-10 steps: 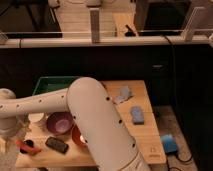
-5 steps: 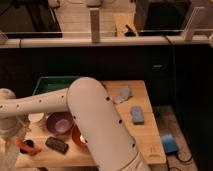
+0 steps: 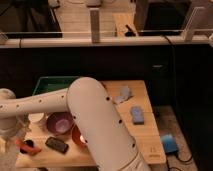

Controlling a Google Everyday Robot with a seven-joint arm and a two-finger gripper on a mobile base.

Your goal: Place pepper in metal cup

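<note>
Since the pepper (image 3: pixel 27 146) lies near the table's (image 3: pixel 150 136) front-left corner in the camera view, just beside the gripper (image 3: pixel 14 136), its fingers apart and empty, we should straddle its slim middle. We cannot see the metal cup; the arm (image 3: pixel 95 120) may hide it.

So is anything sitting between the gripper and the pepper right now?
Nothing visible does. The gripper hangs over the table's front left corner, just left of the pepper. The black object lies under the pepper, outside that gap. The metal cup cannot be made out in this view.
</note>
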